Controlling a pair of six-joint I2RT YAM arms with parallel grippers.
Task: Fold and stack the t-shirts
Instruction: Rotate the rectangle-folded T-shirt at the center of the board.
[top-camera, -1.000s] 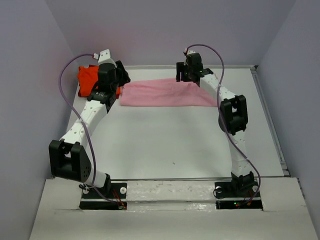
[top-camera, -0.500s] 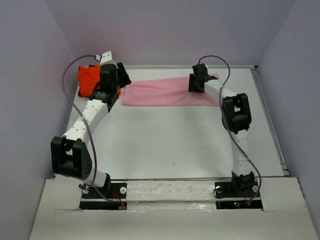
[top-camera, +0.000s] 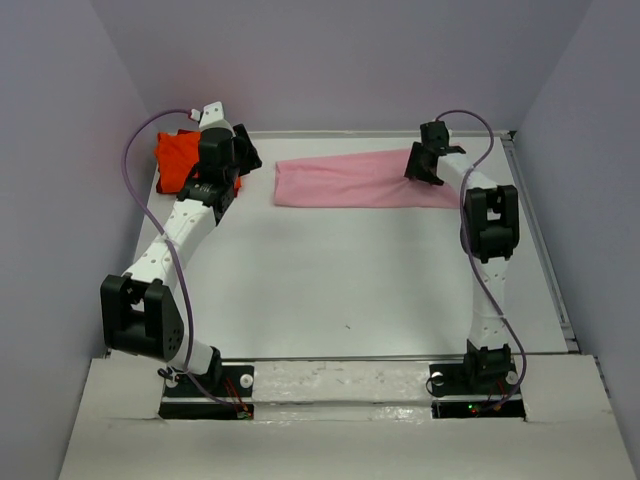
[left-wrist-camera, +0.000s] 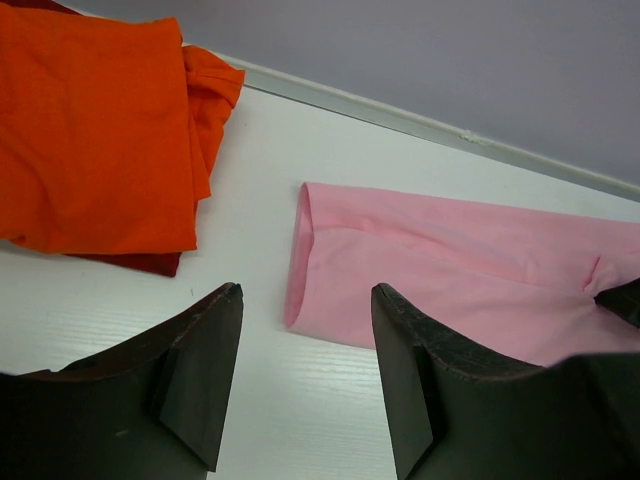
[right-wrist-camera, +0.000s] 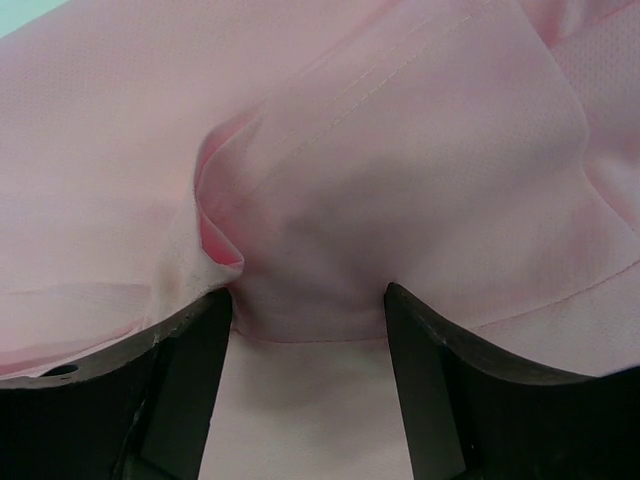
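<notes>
The light pink t-shirt (top-camera: 350, 182) lies as a long folded strip across the far side of the table. My right gripper (top-camera: 425, 165) is over its right end. In the right wrist view its jaws (right-wrist-camera: 308, 295) stand wide apart and press down on the pink cloth (right-wrist-camera: 400, 150), with a raised fold bunched between the tips. The orange-red t-shirt (top-camera: 175, 160) lies folded in the far left corner. My left gripper (top-camera: 238, 152) hovers open between the two shirts. Its wrist view shows bare table between the fingers (left-wrist-camera: 305, 290), the orange shirt (left-wrist-camera: 90, 130) to the left and the pink shirt's left end (left-wrist-camera: 450, 280) ahead.
Purple-grey walls close in the table on the left, back and right. A raised table rim (top-camera: 540, 250) runs along the right side, close to my right arm. Purple cables (top-camera: 130, 160) loop off both wrists.
My right gripper has slid to the right along the far side, and the pink t-shirt has been dragged right with it, away from the orange one. The left arm has stayed almost still.
</notes>
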